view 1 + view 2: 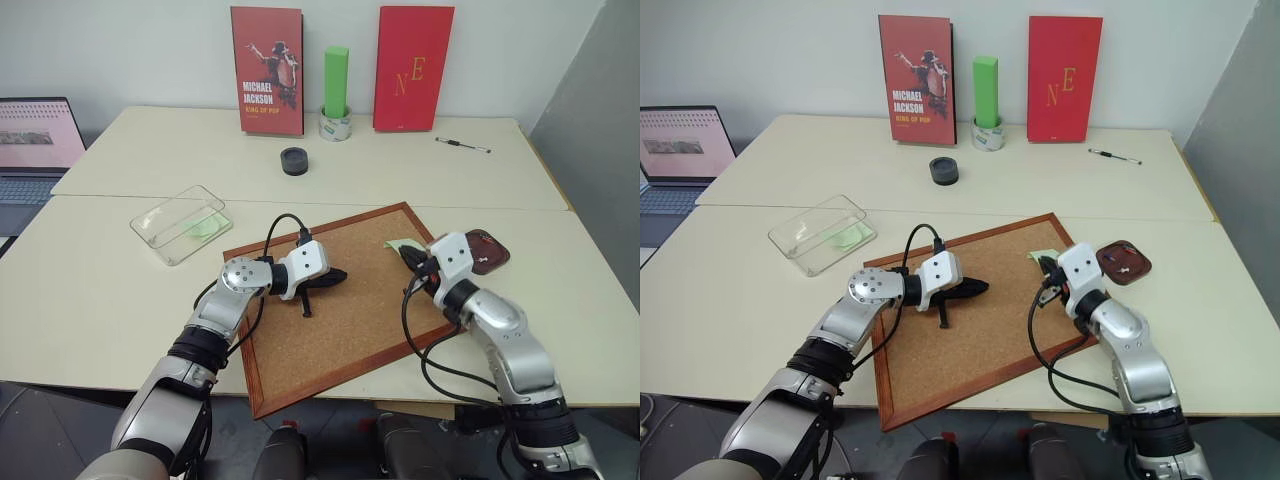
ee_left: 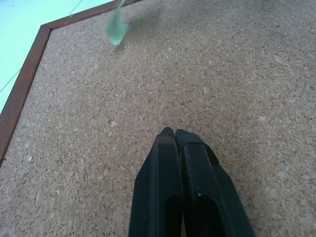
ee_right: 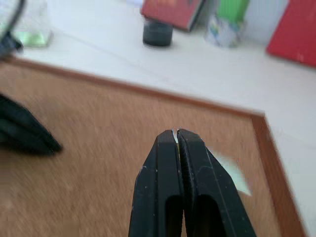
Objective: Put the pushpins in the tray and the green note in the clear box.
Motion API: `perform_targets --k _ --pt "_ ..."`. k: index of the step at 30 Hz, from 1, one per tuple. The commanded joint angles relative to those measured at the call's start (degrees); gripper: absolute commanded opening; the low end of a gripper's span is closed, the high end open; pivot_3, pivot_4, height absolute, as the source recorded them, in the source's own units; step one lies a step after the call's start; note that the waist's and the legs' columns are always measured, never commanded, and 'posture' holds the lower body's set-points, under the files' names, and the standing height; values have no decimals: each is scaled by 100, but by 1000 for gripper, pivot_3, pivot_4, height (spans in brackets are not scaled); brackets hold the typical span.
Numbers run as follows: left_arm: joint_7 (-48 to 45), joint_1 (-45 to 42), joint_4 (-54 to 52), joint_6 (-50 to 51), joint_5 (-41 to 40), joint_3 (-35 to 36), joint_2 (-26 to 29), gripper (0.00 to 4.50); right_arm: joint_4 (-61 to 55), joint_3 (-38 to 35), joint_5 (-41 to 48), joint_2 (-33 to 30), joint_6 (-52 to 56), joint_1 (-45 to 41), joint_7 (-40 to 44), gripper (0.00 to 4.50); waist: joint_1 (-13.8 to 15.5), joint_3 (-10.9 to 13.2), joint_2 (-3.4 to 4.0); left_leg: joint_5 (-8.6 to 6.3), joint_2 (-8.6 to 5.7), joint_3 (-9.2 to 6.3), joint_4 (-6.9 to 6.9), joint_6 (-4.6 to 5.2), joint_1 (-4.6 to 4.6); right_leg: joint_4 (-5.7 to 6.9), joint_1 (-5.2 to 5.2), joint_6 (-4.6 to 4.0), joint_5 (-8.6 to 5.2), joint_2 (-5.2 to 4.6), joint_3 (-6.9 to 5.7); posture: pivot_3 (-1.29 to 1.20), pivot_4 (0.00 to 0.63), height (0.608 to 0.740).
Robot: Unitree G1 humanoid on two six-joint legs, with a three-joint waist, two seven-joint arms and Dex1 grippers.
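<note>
The green note [image 1: 400, 243] is held above the corkboard [image 1: 330, 320] near its far right corner, in the right gripper [image 3: 177, 134]. The right wrist view shows that gripper's fingers pressed together with a thin pale sliver of the note pinched at their tips. The tray [image 1: 1125, 262] sits off the board's right corner, with small dots in it. The left gripper [image 2: 174, 133] rests on mid-board, fingers shut and empty. The clear box [image 1: 180, 224] rests on the worktop [image 1: 100, 290] to the left, something pale green inside.
</note>
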Motion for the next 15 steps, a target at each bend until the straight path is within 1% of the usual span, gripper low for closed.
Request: perform_targets --k 1,7,8,9,10,13,15 --pt "99 77 137 211 107 56 25 102 -419 -107 164 -122 242 -105 87 41 1 0 0 0 1 -1 0 0 0 -2 1 0 0 0 -2 0 150 740" --pt "113 -223 114 168 -125 328 60 102 -609 -100 228 -193 507 -236 68 41 4 1 -1 0 1 0 -4 0 -13 -12 -3 1 1 0 -2 0 150 740" --pt "59 -289 59 165 -216 401 82 443 -645 -94 232 -203 550 -260 60 0 3 2 -1 0 1 0 -4 0 -20 -12 -7 2 1 0 -3 0 150 740" --pt "-30 -373 0 179 -327 484 117 499 -675 -86 232 -218 599 -296 54 0 3 2 -2 0 1 -1 -4 0 -29 -13 -15 3 2 0 -3 0 150 740" --pt "-134 -442 -56 203 -424 551 155 646 -705 -81 237 -232 647 -328 49 0 -4 3 -1 0 1 -1 -3 0 -43 -12 -28 8 5 1 -3 0 150 740" --pt "-621 -645 -216 242 -602 622 384 1216 -794 -64 251 -303 820 -433 69 0 -2 6 -4 1 1 -1 -3 1 -90 -4 -74 42 27 2 -5 0 150 740" --pt "-741 -822 -186 221 -677 706 450 1606 -845 -61 272 -346 942 -506 86 0 9 6 -4 0 -2 -2 -6 0 -91 -1 -75 41 27 1 -5 0 150 740"
